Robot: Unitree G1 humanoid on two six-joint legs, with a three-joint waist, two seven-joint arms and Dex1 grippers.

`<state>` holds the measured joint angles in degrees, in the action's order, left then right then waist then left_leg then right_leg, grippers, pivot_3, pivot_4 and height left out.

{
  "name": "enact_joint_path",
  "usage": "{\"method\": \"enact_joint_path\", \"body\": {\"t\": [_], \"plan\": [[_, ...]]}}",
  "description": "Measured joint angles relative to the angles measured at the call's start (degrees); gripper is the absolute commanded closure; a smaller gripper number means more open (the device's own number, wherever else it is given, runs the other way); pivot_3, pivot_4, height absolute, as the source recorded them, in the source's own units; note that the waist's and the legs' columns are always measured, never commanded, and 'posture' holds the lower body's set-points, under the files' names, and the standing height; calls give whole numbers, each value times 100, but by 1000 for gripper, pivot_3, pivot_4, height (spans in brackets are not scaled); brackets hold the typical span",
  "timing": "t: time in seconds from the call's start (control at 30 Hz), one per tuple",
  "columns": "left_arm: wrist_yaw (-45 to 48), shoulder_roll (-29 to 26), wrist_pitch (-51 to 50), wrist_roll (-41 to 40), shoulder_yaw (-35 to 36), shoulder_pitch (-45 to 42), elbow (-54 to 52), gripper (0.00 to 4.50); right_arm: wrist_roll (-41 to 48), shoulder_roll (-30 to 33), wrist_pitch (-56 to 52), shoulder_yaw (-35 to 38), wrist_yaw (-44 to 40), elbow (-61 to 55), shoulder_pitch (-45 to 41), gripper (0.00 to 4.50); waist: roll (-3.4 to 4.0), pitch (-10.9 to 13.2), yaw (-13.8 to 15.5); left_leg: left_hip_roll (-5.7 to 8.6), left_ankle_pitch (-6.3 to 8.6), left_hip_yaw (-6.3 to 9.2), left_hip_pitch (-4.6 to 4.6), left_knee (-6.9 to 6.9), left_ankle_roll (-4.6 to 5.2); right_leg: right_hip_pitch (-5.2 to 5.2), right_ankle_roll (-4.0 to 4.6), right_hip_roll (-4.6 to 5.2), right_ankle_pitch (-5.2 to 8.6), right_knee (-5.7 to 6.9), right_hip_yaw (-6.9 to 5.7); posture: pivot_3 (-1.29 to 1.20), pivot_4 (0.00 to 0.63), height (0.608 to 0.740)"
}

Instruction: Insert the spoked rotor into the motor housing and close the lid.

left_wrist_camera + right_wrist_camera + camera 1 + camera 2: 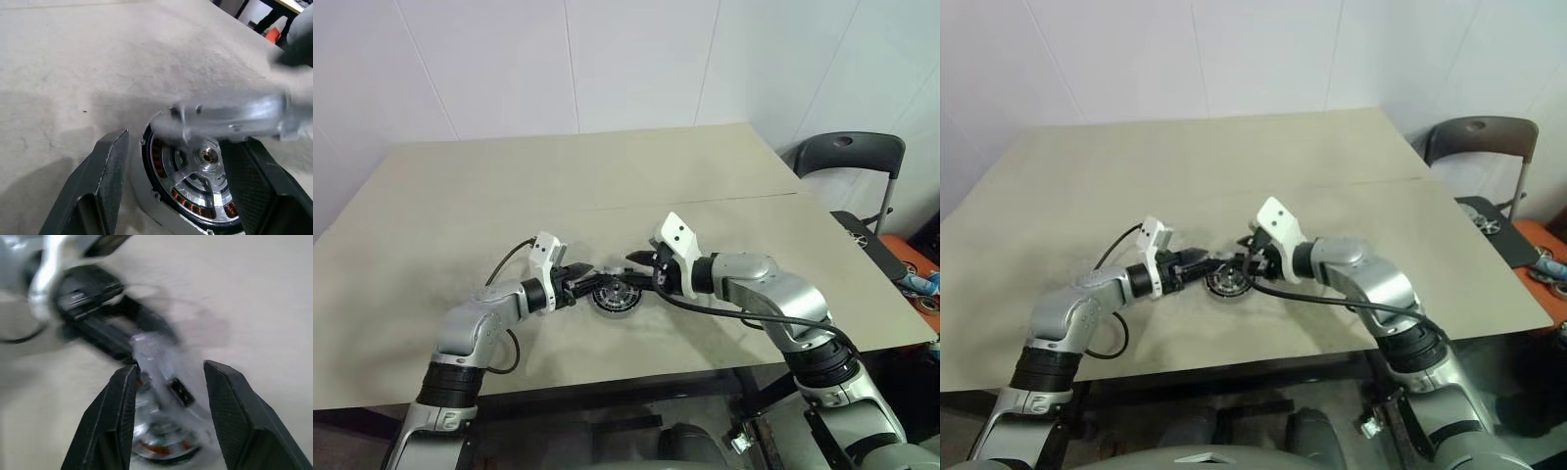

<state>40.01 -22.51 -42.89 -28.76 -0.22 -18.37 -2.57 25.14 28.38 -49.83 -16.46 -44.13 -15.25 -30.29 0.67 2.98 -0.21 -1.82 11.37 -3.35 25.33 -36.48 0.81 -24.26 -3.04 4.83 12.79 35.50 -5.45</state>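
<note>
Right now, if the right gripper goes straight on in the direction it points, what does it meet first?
Probably the grey piece, which lies between and just past the right gripper fingers, with the left gripper just behind it. Depth is unclear.

Beige table (607, 186), dark folding chair (850, 155) beside it

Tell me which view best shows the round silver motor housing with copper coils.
The left wrist view: the round silver motor housing sits close up, coils and spoked rotor visible inside. The right wrist view blurs it; both eye views show it small between the grippers.
</note>
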Motion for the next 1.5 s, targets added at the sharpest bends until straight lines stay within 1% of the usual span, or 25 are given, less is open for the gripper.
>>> {"method": "enact_joint_path", "body": {"t": [0.13, 0.3, 0.47, 0.53, 0.6, 0.7, 0.8, 0.87, 0.93, 1.13, 1.2, 1.23, 1.3, 1.4, 1.5], "plan": [[-63, 1, -61, -8, 34, 2, -5, 1430, 260, 457, -155, 42, -495, -204, 7, 2245, -2, 1, 30, 1, 0, 0, -1, -2, 0, 0, 0, -2, 0, 2, 0, 0, 0, 740], [-119, 33, -78, -12, 53, -15, -5, 1430, 625, 460, -416, 194, -728, -254, -155, 2245, -2, 1, 65, 0, 1, 2, -3, -3, -3, -5, 2, -12, -1, 9, 0, 0, 0, 740], [-127, 14, -133, -20, 54, -47, -30, 1430, 714, 323, -478, 374, -641, 14, -513, 2245, -8, -1, 95, 0, 1, -1, -2, -6, -2, -3, 2, -11, -1, 8, 0, 0, 0, 740], [78, -277, -193, -114, 86, 3, -121, 1430, 697, 239, -479, 378, -542, 167, -514, 2245, -12, 0, 89, 0, 1, -2, 1, -5, -2, -8, 3, -11, -1, 8, 0, 0, 0, 740], [377, -696, -289, -314, 299, 53, -240, 1430, 675, 227, -484, 380, -456, 223, -504, 2245, -12, 0, 75, -2, 3, -4, 1, -2, -5, -12, 3, -10, -1, 8, 1, 0, 0, 740], [883, -1467, -292, -505, 681, 321, -412, 1430, 669, 196, -486, 392, -379, 230, -438, 2245, -11, 0, 48, -4, 7, -6, 0, 7, -13, -15, 4, -11, 0, 8, 2, 0, 0, 740], [1305, -1954, -293, -687, 967, 516, -454, 1430, 665, 148, -492, 392, -286, 284, -357, 2245, -11, 0, 80, -7, 9, -5, 0, 6, -15, -23, 4, -7, 0, 5, 1, 0, 0, 740], [1413, -2122, -263, -686, 1075, 507, -421, 1430, 666, 72, -491, 391, -241, 303, -357, 2245, -11, 0, 100, -8, 9, -7, -2, 4, -16, -28, 4, -1, 0, -1, 0, 0, 0, 740], [1400, -2149, -144, -641, 1095, 424, -228, 1430, 553, 24, -389, 359, -183, 324, -348, 2245, -11, 0, 99, -5, 10, -16, -2, 5, -17, -26, 3, 11, -1, -6, 0, 0, 0, 740], [1030, -1821, -45, -597, 1113, 235, -92, 1430, -457, 65, 683, -149, 44, 416, 69, 2245, -20, -5, 97, 1, 9, -49, 1, 21, -16, -15, -2, 29, -4, -17, 5, 0, 0, 740], [857, -1650, -40, -595, 1109, 230, -95, 1430, -693, 63, 1113, -205, 50, 455, 285, 1884, -22, -4, 90, 2, 7, -70, 1, 26, -12, -19, -6, 25, -7, -13, 10, 0, 0, 740], [793, -1588, -46, -596, 1109, 230, -98, 1430, -726, 48, 1258, -205, 44, 492, 335, 1634, -23, -4, 86, 1, 2, -74, 1, 25, -3, -20, -7, 20, -7, -10, 10, 0, 0, 740], [698, -1506, -62, -600, 1096, 230, -143, 1430, -821, 1, 1534, -175, 41, 574, 365, 1010, -26, -3, 59, -1, 1, -79, -4, 22, -2, -20, -7, 10, -7, 1, 12, 0, 0, 740], [613, -1470, -72, -623, 1081, 219, -213, 1430, -820, -104, 1536, -103, 55, 687, 365, 15, -27, -3, 53, -6, 6, -79, -22, 19, -12, -12, -5, 4, -6, 11, 14, 0, 0, 740], [568, -1444, -110, -626, 1061, 211, -211, 1430, -800, -151, 1343, -110, -38, 813, 365, 15, -27, -3, 56, -9, 7, -81, -29, 18, -15, -8, -3, 5, -7, 13, 17, 0, 0, 740]]}}
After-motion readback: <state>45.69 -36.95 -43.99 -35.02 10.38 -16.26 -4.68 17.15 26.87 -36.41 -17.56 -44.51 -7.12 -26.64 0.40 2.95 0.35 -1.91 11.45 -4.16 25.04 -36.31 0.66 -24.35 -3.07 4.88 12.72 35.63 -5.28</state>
